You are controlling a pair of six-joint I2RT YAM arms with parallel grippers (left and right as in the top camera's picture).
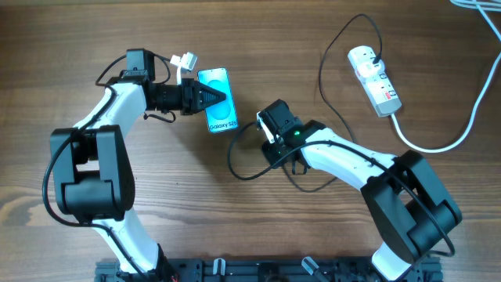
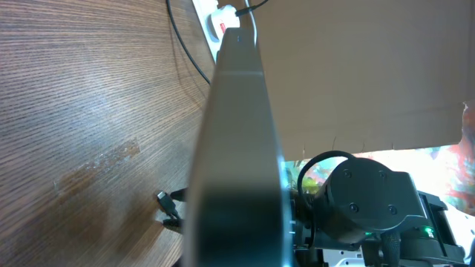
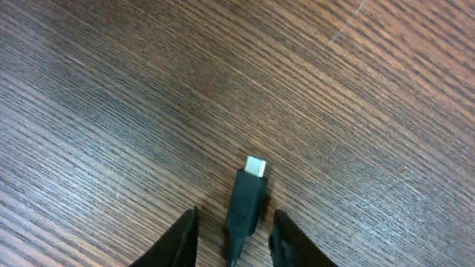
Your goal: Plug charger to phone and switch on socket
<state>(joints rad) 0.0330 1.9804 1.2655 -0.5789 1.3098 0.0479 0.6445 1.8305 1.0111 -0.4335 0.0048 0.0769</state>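
The left hand [image 1: 213, 97] is clamping the phone [image 1: 221, 117], screen up, over the worktop [image 1: 203, 227]. The right hand [image 3: 236, 215] is resting with fingers apart, and the charger [image 3: 246, 200] is lying loose between them, metal tip pointing away. The socket [image 1: 374, 78] is sitting well apart, far right.
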